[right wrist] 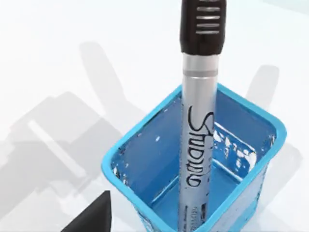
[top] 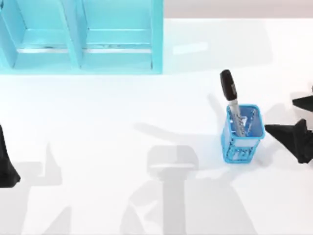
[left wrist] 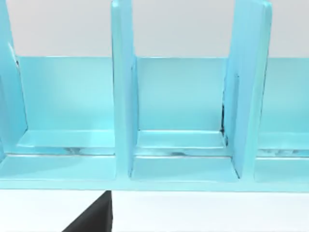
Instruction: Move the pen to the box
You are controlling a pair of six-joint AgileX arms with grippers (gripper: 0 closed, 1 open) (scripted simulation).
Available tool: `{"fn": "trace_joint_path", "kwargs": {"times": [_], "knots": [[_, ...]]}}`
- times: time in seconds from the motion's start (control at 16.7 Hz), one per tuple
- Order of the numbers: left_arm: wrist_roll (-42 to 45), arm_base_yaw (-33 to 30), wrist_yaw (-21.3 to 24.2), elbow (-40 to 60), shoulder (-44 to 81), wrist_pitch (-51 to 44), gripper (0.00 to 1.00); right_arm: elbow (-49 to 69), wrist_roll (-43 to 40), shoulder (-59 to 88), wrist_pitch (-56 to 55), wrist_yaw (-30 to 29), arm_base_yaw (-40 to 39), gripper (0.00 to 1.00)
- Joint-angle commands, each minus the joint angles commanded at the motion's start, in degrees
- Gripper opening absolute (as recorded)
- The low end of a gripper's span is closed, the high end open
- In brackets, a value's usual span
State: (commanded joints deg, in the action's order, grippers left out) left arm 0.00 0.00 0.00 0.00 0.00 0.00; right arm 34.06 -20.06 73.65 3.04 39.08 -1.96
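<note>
On the white table (top: 122,112), seen from above, items run as follows, largest first.

Box (top: 80,36): light turquoise, glossy, set at the far edge toward the table's left. Upright dividers split it into open compartments with flat floors and a raised back wall; the left wrist view shows the same box (left wrist: 183,101) face on, with two full dividers between bays.

Blue mesh cup (top: 242,132): square-mouthed, bright blue, with a solid rim and see-through walls, standing on the table's right half, well apart from the box. The right wrist view looks down into the cup (right wrist: 145,140) from close by.

Right gripper (top: 293,125): black, at the table's right edge, just beside the cup and apart from it. Two dark fingers point toward the cup with a clear gap between them; it is spread and holds nothing.

Left gripper (top: 6,161): black, parked at the table's left edge, well away from all items. Whether its fingers are parted cannot be told.

Pen (top: 234,105): marker-like, standing in the cup, tilted so its cap leans toward the far side of the table, past the rim. Thick glossy black cap uppermost, carrying a clip with pale ridges; slim silver-grey barrel below, printed lengthwise with black script. In the right wrist view the pen (right wrist: 198,145) has its lower end down on the cup's floor, while the cap and part of the barrel stand clear above the rim.
</note>
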Motion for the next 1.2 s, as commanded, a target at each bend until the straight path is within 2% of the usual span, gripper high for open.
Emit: {"fn": "trace_joint_path", "kwargs": {"times": [0.24,0.66,0.84,1.2], "knots": [[0.00,0.00,0.00,0.00,0.00,0.00,1.00,3.84,-2.04,7.77,0.30,4.36,-0.07,1.00],[0.00,0.00,0.00,0.00,0.00,0.00,1.00,4.29,-2.19,8.81,0.05,4.79,0.04,1.00],[0.00,0.00,0.00,0.00,0.00,0.00,1.00,5.43,0.00,12.73,-4.02,3.37,-2.38,1.00],[0.00,0.00,0.00,0.00,0.00,0.00,1.00,8.39,7.78,26.43,-20.20,-2.95,-10.80,1.00]]}}
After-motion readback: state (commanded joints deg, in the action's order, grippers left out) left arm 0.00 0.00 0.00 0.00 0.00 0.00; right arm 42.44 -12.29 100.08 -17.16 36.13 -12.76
